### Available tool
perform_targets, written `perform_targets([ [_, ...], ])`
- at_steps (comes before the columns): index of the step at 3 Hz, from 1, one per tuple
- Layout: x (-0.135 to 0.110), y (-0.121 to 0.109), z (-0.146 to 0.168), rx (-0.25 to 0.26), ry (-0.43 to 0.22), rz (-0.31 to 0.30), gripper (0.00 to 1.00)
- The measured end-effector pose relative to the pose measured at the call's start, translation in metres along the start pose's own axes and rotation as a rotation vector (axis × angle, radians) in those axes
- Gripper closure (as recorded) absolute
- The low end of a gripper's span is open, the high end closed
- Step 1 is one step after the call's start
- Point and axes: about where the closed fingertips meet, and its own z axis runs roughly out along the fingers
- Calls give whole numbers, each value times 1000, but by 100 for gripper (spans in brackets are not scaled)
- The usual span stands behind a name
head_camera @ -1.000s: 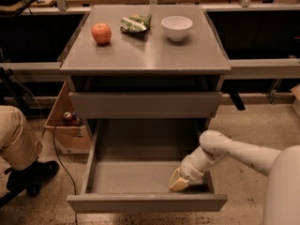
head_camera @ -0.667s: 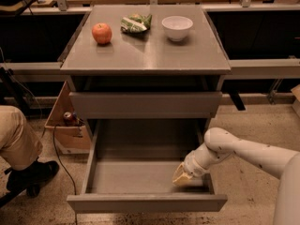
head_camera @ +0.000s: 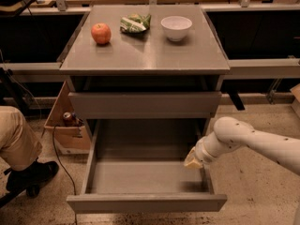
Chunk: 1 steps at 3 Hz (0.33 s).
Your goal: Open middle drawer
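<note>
The middle drawer [head_camera: 145,203] is a wide, shallow grey drawer with a plain flat front. It stands pulled far out below the upper drawer front [head_camera: 145,104], and its bare grey inside [head_camera: 140,175] shows. My gripper [head_camera: 192,159] comes in from the right on a white arm [head_camera: 253,142]. Its tan tip is at the drawer's right side wall, about halfway along its depth. No lower drawer shows beneath the open one.
A red apple [head_camera: 101,33], a green snack bag [head_camera: 134,23] and a white bowl [head_camera: 176,27] sit on the cabinet top [head_camera: 140,55]. A cardboard box [head_camera: 65,130] stands at the cabinet's left. A person's leg and shoe [head_camera: 18,149] are at the far left.
My gripper has moved up and back from the drawer's front right corner to its right side wall. The drawer has not visibly moved.
</note>
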Motion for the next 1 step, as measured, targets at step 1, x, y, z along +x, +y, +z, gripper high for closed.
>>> perform_targets([
  [1, -8, -18, -20, 67, -8, -19, 100],
])
